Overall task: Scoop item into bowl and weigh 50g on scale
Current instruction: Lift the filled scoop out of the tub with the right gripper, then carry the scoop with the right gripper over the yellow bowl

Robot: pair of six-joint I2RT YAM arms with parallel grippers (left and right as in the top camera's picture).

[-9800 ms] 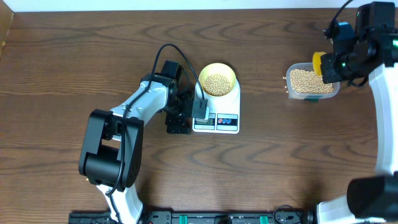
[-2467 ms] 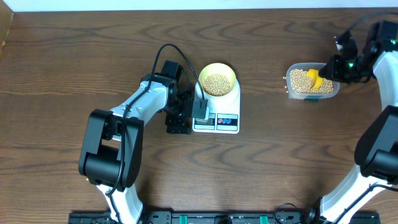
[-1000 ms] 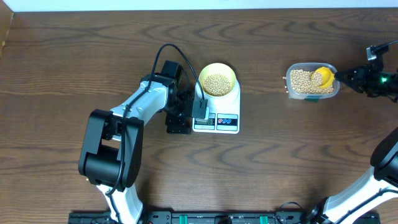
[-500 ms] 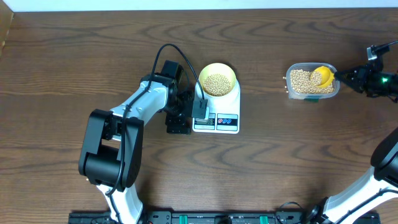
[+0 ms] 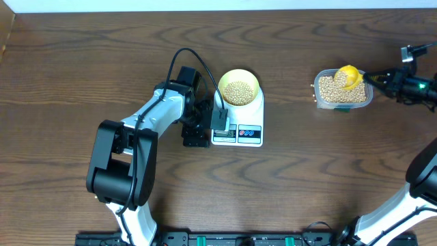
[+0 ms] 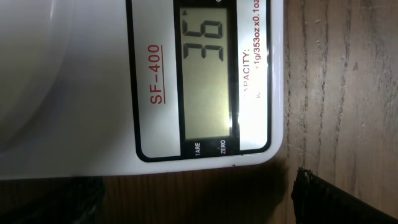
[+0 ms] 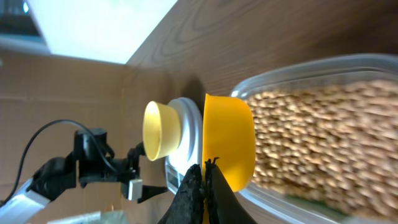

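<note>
The white scale [image 5: 237, 130] carries the pale yellow bowl [image 5: 239, 87], part-filled with tan beans [image 5: 237, 92]. Its display [image 6: 208, 68] reads 36. My left gripper [image 5: 197, 131] rests open beside the scale's left edge, its fingertips [image 6: 314, 200] low in the left wrist view with nothing between them. At the far right, my right gripper [image 5: 373, 78] is shut on the handle of a yellow scoop [image 5: 349, 76], which holds beans just above the clear tub [image 5: 343, 96]. In the right wrist view the scoop [image 7: 229, 149] hangs beside the tub's beans [image 7: 323, 143], with the bowl [image 7: 160, 130] far behind.
The clear tub of beans stands at the right of the brown wooden table [image 5: 307, 178]. A black cable [image 5: 179, 58] loops above the left arm. The left arm's base [image 5: 116, 171] stands at the front left.
The right gripper has lowered the scoop to the tub's beans and turned it, loaded. The left arm, bowl and scale have stayed put.
</note>
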